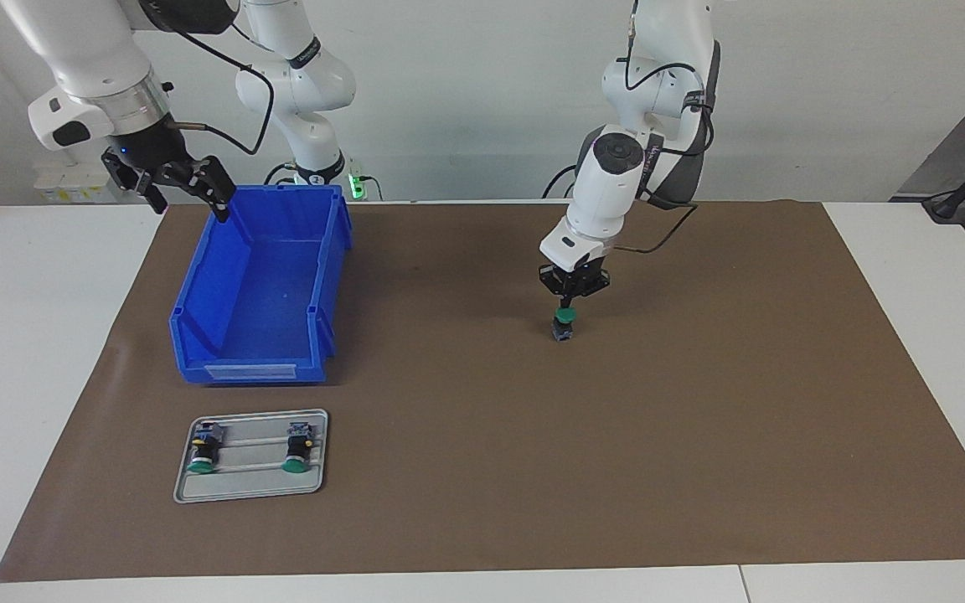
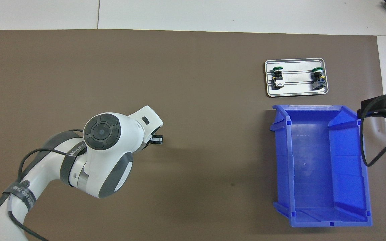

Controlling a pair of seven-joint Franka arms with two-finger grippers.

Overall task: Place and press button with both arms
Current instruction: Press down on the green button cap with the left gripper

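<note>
while bin (image 1: 260, 289) looks empty, tray (image 1: 250, 486) holds two.

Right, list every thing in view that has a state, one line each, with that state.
button: upright on the brown mat, green cap up, under the left gripper.
left gripper: directly over the button's cap, at it.
right gripper: waiting over the blue bin's rim, open.
blue bin: upright, nothing in it.
two spare buttons: lying on their sides on the grey tray.
</note>
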